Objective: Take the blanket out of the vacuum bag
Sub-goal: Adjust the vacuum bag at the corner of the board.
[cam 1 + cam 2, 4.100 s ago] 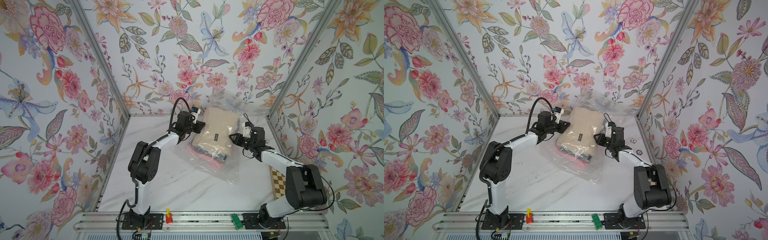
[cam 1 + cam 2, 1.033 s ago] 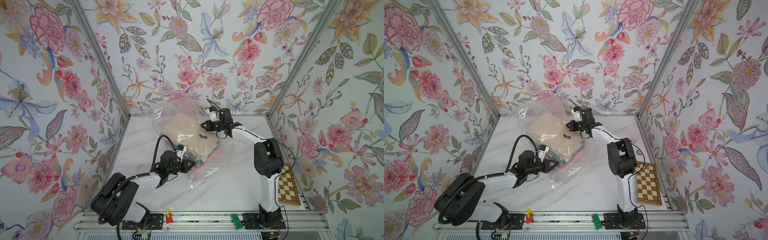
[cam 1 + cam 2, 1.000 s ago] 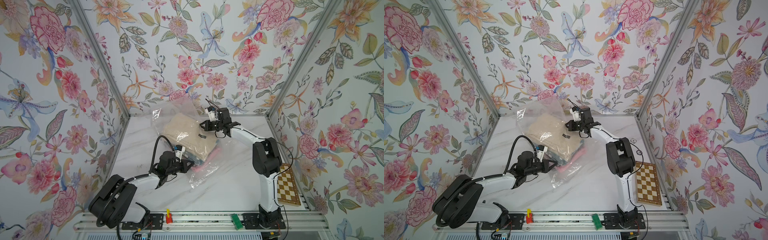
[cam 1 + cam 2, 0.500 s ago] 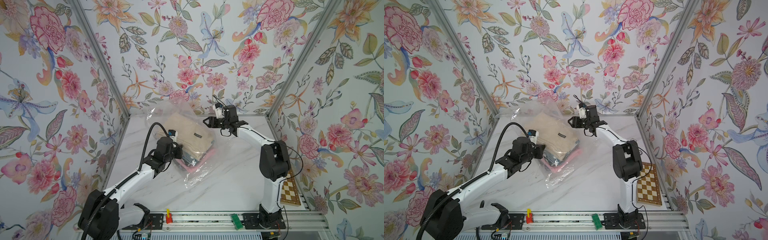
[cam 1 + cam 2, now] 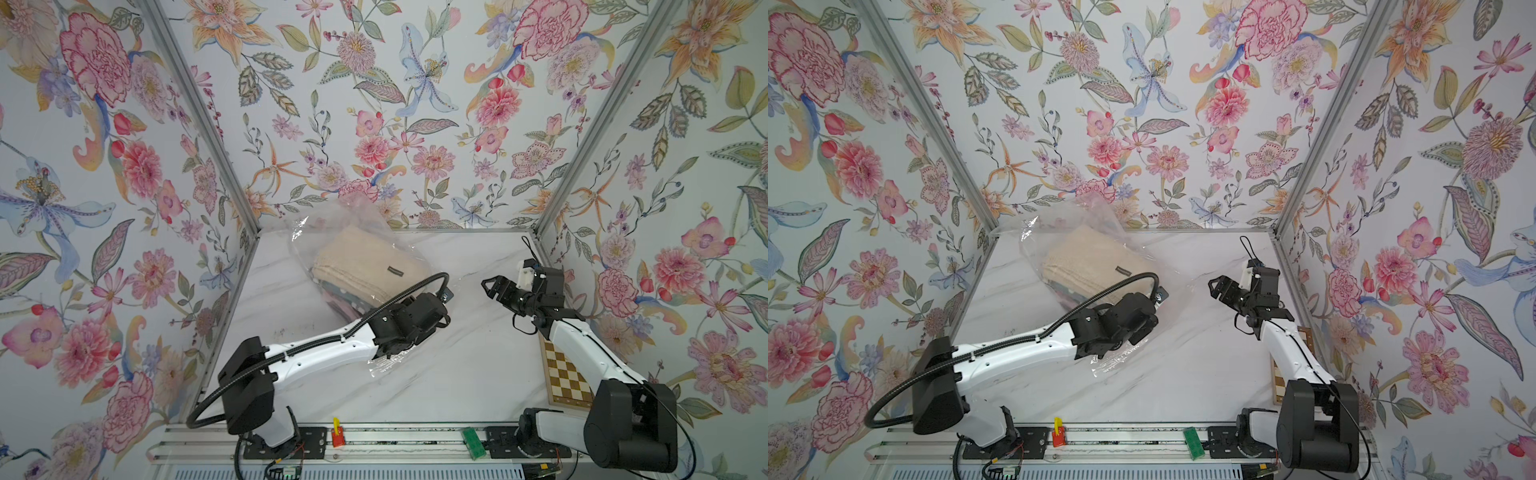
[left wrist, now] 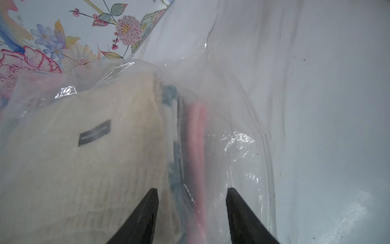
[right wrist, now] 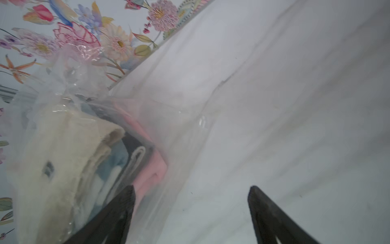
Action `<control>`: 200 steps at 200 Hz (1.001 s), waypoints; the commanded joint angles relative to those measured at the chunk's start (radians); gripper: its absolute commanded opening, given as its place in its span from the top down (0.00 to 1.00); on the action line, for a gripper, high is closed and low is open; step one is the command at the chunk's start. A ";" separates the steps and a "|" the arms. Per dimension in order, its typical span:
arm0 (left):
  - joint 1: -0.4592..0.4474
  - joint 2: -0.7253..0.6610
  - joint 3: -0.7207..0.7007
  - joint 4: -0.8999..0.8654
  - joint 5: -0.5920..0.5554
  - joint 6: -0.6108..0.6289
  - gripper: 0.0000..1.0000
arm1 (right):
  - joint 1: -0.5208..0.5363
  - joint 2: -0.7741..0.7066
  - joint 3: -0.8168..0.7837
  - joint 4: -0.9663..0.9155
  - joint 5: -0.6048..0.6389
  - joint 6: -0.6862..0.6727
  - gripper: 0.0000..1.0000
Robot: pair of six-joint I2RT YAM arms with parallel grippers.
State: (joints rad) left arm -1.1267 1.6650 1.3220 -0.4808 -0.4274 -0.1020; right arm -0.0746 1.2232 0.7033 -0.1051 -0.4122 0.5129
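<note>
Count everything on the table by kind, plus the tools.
Vacuum bag: 1
Blanket stack inside it: 1
Checkerboard: 1
Tools: 2 (left tool, right tool)
Total: 5

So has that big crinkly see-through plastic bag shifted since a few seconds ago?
Yes. The crinkly transparent vacuum bag has slid left, toward the metal corner post at the back.
</note>
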 commanded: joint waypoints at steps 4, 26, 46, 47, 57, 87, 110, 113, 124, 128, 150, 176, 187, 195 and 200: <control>-0.045 0.124 0.101 -0.163 -0.165 0.090 0.44 | -0.042 -0.104 -0.069 -0.045 -0.091 0.004 0.12; -0.069 0.184 0.158 -0.198 -0.182 0.082 0.43 | -0.051 -0.153 -0.111 -0.068 -0.109 -0.012 0.12; -0.110 0.222 0.195 -0.225 -0.180 0.082 0.40 | -0.059 -0.181 -0.140 -0.068 -0.132 -0.018 0.12; -0.112 0.224 0.197 -0.227 -0.180 0.081 0.40 | -0.060 -0.184 -0.143 -0.068 -0.133 -0.020 0.12; -0.133 0.243 0.217 -0.247 -0.175 0.076 0.39 | -0.060 -0.193 -0.152 -0.069 -0.138 -0.023 0.12; -0.191 0.289 0.243 -0.277 -0.155 0.051 0.35 | -0.069 -0.214 -0.181 -0.077 -0.139 -0.040 0.12; -0.200 0.318 0.222 -0.278 -0.194 -0.011 0.35 | -0.081 -0.210 -0.204 -0.077 -0.144 -0.050 0.12; -0.200 0.321 0.220 -0.280 -0.211 -0.023 0.36 | -0.083 -0.207 -0.204 -0.077 -0.145 -0.049 0.12; -0.194 0.334 0.223 -0.292 -0.275 -0.075 0.36 | -0.093 -0.203 -0.212 -0.079 -0.163 -0.055 0.12; -0.189 0.338 0.226 -0.295 -0.287 -0.085 0.36 | -0.097 -0.200 -0.212 -0.080 -0.172 -0.057 0.12; -0.170 0.359 0.241 -0.298 -0.411 -0.127 0.38 | -0.111 -0.196 -0.210 -0.098 -0.189 -0.073 0.12; -0.122 0.397 0.271 -0.332 -0.528 -0.164 0.60 | -0.112 -0.195 -0.207 -0.082 -0.201 -0.061 0.12; -0.106 0.400 0.295 -0.336 -0.547 -0.161 0.83 | -0.103 -0.189 -0.208 -0.061 -0.212 -0.056 0.13; -0.104 0.389 0.298 -0.301 -0.559 -0.128 0.91 | -0.081 -0.187 -0.206 -0.043 -0.220 -0.057 0.13; -0.101 0.380 0.298 -0.275 -0.562 -0.107 0.95 | -0.059 -0.185 -0.205 -0.031 -0.219 -0.059 0.13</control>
State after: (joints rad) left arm -1.2568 2.0544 1.5768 -0.7696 -0.8619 -0.2214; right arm -0.1814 1.0248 0.5026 -0.1768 -0.5964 0.4675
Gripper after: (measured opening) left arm 0.154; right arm 0.874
